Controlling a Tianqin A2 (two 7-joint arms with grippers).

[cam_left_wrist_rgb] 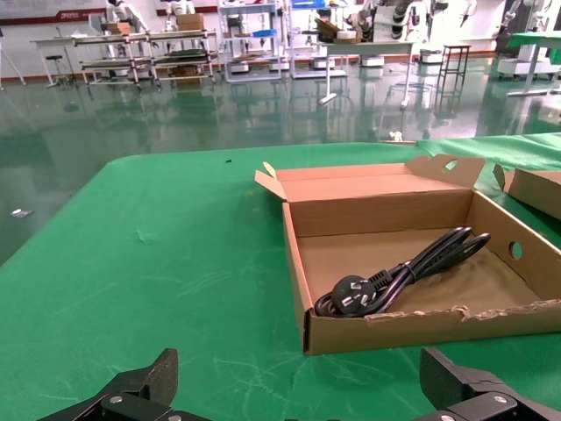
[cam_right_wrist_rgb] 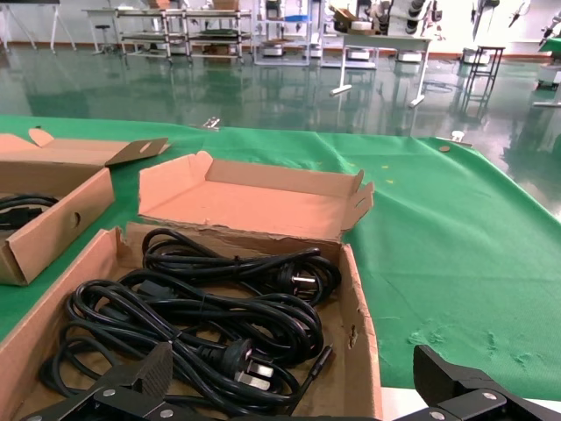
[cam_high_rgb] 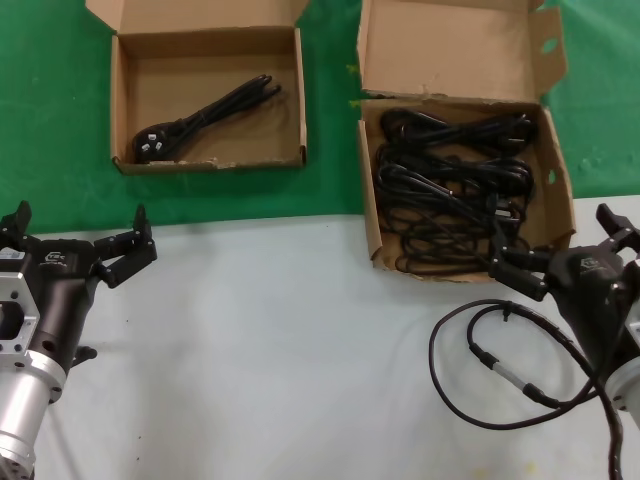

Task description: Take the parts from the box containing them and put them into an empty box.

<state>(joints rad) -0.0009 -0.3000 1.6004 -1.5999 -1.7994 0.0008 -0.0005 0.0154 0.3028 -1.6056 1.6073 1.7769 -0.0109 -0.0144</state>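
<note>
Green cloth (cam_high_rgb: 60,120) fills the upper frame and a pale table (cam_high_rgb: 280,350) the lower. At upper right we see the box containing them (cam_high_rgb: 450,50), piled with tangled parts (cam_high_rgb: 450,190); we cannot count them, perhaps several. At upper left the empty box (cam_high_rgb: 180,90) already holds one cord (cam_high_rgb: 205,115), so we judge the job barely begun. The right gripper (cam_high_rgb: 560,248) hangs spread wide at the full box's lower right corner, gripping nothing. The left gripper (cam_high_rgb: 80,240) waits, likewise spread, at lower left, with bare table between them.
</note>
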